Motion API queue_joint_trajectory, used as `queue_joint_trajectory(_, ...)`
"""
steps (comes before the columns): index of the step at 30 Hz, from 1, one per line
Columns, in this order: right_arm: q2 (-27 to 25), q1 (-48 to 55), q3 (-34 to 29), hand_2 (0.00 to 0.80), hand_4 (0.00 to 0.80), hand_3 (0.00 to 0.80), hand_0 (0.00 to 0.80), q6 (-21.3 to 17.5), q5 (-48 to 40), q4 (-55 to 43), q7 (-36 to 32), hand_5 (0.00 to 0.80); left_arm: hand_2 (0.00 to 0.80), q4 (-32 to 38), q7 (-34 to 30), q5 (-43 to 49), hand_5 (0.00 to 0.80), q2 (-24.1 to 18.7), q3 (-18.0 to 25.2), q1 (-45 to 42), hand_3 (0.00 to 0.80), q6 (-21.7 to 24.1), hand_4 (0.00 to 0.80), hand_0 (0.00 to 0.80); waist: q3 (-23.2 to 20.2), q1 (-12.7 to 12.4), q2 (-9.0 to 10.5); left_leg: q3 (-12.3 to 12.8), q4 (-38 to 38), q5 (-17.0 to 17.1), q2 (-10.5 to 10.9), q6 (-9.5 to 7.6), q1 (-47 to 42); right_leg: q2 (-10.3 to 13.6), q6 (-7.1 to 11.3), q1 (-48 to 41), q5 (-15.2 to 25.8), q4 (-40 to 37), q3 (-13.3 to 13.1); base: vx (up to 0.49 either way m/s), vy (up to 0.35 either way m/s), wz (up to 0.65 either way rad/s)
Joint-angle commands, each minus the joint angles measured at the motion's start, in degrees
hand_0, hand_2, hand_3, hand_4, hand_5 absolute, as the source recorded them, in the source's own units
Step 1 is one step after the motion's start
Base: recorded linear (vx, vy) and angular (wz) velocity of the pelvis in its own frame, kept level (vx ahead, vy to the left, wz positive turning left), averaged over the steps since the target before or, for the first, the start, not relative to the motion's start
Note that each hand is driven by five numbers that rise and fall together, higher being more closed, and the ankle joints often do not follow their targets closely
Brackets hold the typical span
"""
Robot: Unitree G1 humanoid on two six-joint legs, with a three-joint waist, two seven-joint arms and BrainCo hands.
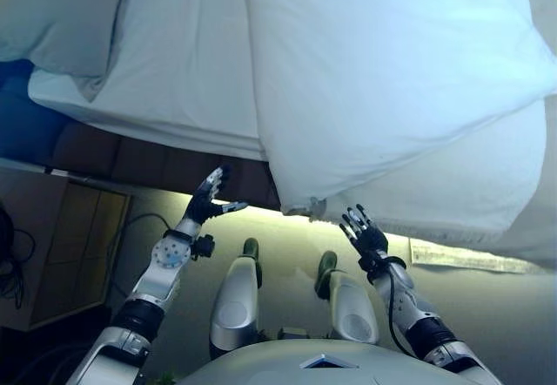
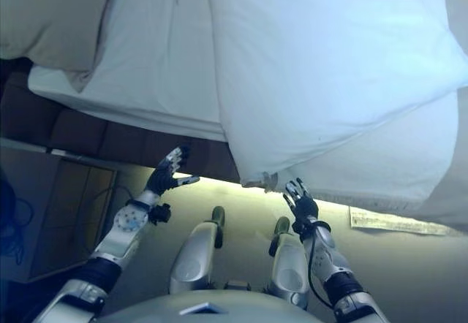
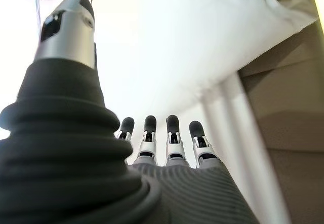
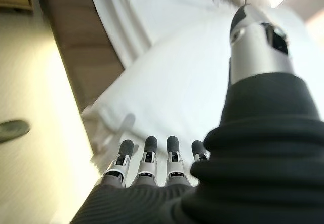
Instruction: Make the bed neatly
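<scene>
- Left hand: raised in front of the bed's near edge, fingers straight and spread, thumb apart, grasping nothing. It sits just below the mattress edge, against the dark bed base, with no contact visible.
- Right hand: raised just below the hanging corner of the duvet, fingers straight and released, holding nothing. The right wrist view shows the fingertips pointing at the duvet corner, close to it but apart.
- Floor: pale, running beneath both hands. A flat printed strip lies on it under the bed's near right edge.
- Cabinet: wooden, standing on the floor beside the bed's near left corner.
- Duvet: white and bulky, draped over the bed's near right edge, its corner hanging past the edge.
- Sheet: white, covering the mattress left of the duvet.
- Pillow: grey-beige, at the bed's far left corner.
</scene>
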State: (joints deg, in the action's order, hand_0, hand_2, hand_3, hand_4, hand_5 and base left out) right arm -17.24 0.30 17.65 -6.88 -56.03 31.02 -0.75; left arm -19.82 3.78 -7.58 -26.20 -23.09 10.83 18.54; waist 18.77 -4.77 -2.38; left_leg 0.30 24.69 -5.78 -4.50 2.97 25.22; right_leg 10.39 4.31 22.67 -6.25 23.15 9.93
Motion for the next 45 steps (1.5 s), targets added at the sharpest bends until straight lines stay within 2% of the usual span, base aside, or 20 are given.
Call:
queue_joint_trajectory(1,0.0,-4.1,-0.4,0.0,0.0,0.0,0.0,-4.4,2.4,-1.6,1.6,0.0,0.0,4.1,7.1,4.5,0.0,0.3,-3.1,5.7,0.0,3.6,0.0,0.0,1.8,1.1,-0.22,-3.7,-1.3,6.3,-3.3,2.13,4.5,4.9,3.4,-3.5,1.6,-2.2,-0.6,-0.165,0.074,-0.05)
queue_joint_trajectory(3,0.0,-5.8,-1.1,0.0,0.0,0.0,0.0,-5.1,1.6,0.0,2.8,0.0,0.0,3.0,8.5,0.7,0.0,1.6,-4.6,7.9,0.0,1.9,0.0,0.0,2.6,1.5,-0.38,-3.9,-1.9,6.9,-3.2,2.47,4.8,5.1,3.63,-2.9,2.6,-3.1,-0.8,-0.104,0.077,-0.11)
queue_joint_trajectory(7,0.4,-6.4,-3.8,0.0,0.0,0.0,0.0,-7.0,-0.8,3.3,2.6,0.0,0.0,1.0,3.7,-5.3,0.0,3.1,-4.2,7.0,0.0,2.5,0.0,0.0,3.4,1.2,-0.7,-3.5,-3.0,7.7,-2.8,2.72,5.0,6.4,4.61,-4.0,4.0,-5.0,0.3,-0.006,0.022,-0.07)
queue_joint_trajectory(9,0.3,-7.4,-5.9,0.0,0.0,0.0,0.0,-8.1,-1.7,6.1,2.1,0.0,0.0,0.1,1.9,-7.7,0.0,2.9,-3.9,6.6,0.0,3.0,0.0,0.0,3.8,1.1,-0.83,-2.6,-1.7,7.5,-3.5,2.83,6.4,7.3,4.66,-3.6,3.9,-4.8,1.2,-0.051,0.011,0.11)
queue_joint_trajectory(11,-0.8,-9.9,-8.9,0.0,0.0,0.0,0.0,-8.5,-5.2,11.2,-0.8,0.0,0.0,-1.1,1.7,-9.3,0.0,2.2,-3.2,5.4,0.0,3.5,0.0,0.0,4.7,0.4,-1.18,-3.1,0.6,6.6,-3.5,2.8,8.2,8.1,4.69,-2.0,3.8,-3.5,1.5,-0.066,0.029,0.16)
queue_joint_trajectory(15,-2.7,-13.3,-12.2,0.0,0.0,0.0,0.0,-8.6,-5.1,15.5,-3.0,0.0,0.0,-0.1,1.0,-14.2,0.0,-0.3,-0.7,1.7,0.0,3.1,0.0,0.0,5.9,-1.2,-1.4,-3.5,2.5,5.8,-3.3,3.0,9.9,8.3,4.29,-0.7,3.4,-2.3,1.8,-0.032,0.024,0.06)
queue_joint_trajectory(22,-5.5,-17.7,-18.4,0.0,0.0,0.0,0.0,-5.7,-13.6,21.4,-8.6,0.0,0.0,1.5,-1.6,-20.9,0.0,-3.4,6.4,-4.3,0.0,4.1,0.0,0.0,7.1,-4.7,-1.15,-4.2,7.1,4.0,-2.8,2.82,13.5,9.2,3.72,2.3,1.9,2.4,3.1,-0.018,-0.017,0.09)
queue_joint_trajectory(23,-6.1,-18.9,-19.3,0.0,0.0,0.0,0.0,-5.4,-15.3,23.7,-10.5,0.0,0.0,1.6,-2.0,-21.4,0.0,-3.7,7.1,-4.4,0.0,4.3,0.0,0.0,7.3,-5.3,-1.35,-4.5,8.0,2.2,-2.8,3.11,13.5,9.2,4.1,2.8,0.3,3.8,2.9,0.022,-0.03,0.2)
queue_joint_trajectory(33,-11.2,-29.6,-20.4,0.0,0.0,0.0,0.0,-2.1,-17.4,30.5,-14.9,0.0,0.0,2.8,-3.8,-23.4,0.0,-4.5,7.1,-1.5,0.0,4.8,0.0,0.0,9.5,-8.4,-2.64,-5.0,5.4,5.1,-0.3,2.1,17.7,11.1,4.84,8.6,1.7,4.2,3.7,-0.059,0.008,0.16)
queue_joint_trajectory(39,-12.5,-33.9,-20.8,0.0,0.0,0.0,0.0,0.0,-19.3,31.9,-15.8,0.0,0.0,3.2,-5.7,-24.9,0.0,-5.4,6.9,-0.9,0.0,3.6,0.0,0.0,9.8,-10.0,-2.86,-4.9,5.7,5.4,0.7,1.79,19.9,12.1,5.0,11.1,2.3,5.2,4.3,0.002,0.011,0.13)
queue_joint_trajectory(45,-14.1,-38.5,-20.2,0.0,0.0,0.0,0.0,2.5,-20.7,33.7,-15.6,0.0,0.0,4.9,-8.2,-26.4,0.0,-6.5,5.9,-0.3,0.0,4.3,0.0,0.0,10.0,-11.4,-3.1,-4.7,6.5,5.6,1.8,0.81,22.2,13.2,5.28,14.6,3.0,7.0,4.3,0.017,0.027,0.09)
